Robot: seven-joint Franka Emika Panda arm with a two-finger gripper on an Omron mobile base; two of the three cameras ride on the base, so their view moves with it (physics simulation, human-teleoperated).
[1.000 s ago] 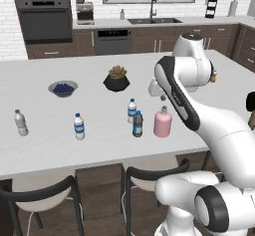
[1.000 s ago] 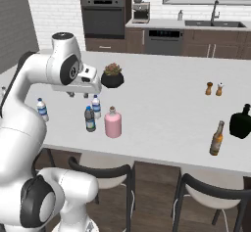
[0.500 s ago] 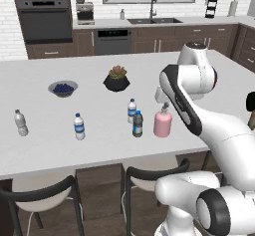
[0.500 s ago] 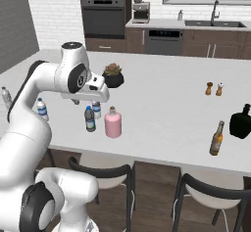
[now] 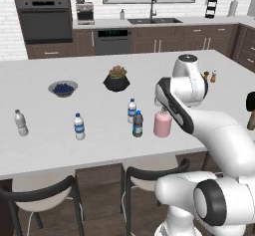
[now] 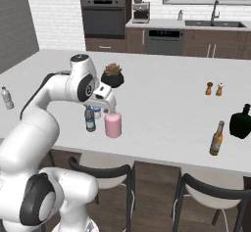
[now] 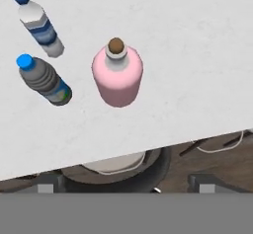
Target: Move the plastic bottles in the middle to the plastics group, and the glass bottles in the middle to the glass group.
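Squat pale-pink glass bottle (image 7: 117, 76) stands on the white worktop (image 7: 188, 55) right under the tool (image 6: 112, 109); can't tell if the tool's fingers are apart or together.

Obstacles: clear bottle (image 7: 38, 24) and dark-tinted bottle (image 7: 44, 80) stand close together, just beside pink bottle (image 7: 117, 73). Free room: bare tabletop (image 7: 197, 55) on the pink bottle's other side and above it.
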